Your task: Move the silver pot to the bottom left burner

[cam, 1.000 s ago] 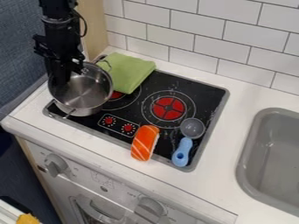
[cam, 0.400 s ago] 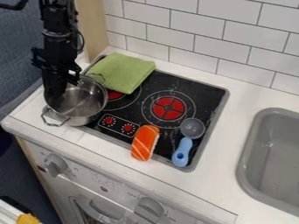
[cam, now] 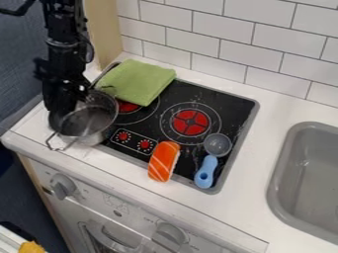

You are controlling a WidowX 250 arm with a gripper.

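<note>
In the camera view, the black two-finger gripper [cam: 61, 105] is at the left rim of the shiny silver metal pot [cam: 89, 122], left of centre in the frame; whether it grasps the pot, I cannot tell. The folded green cloth [cam: 137, 81] lies above right of the pot, over the black cooktop's [cam: 235, 102] upper-left corner.

The one view looked down at a slant from above the front side of the counter [cam: 241, 212], facing across the stove [cam: 224, 105] towards the tiled wall [cam: 211, 29]. It was turned a little, so the counter's front edge ran down from left to right. The camera was near enough for the whole stove to sit around the middle, with the oven front [cam: 142, 217] below and the sink [cam: 281, 168] cut off at the right.
</note>
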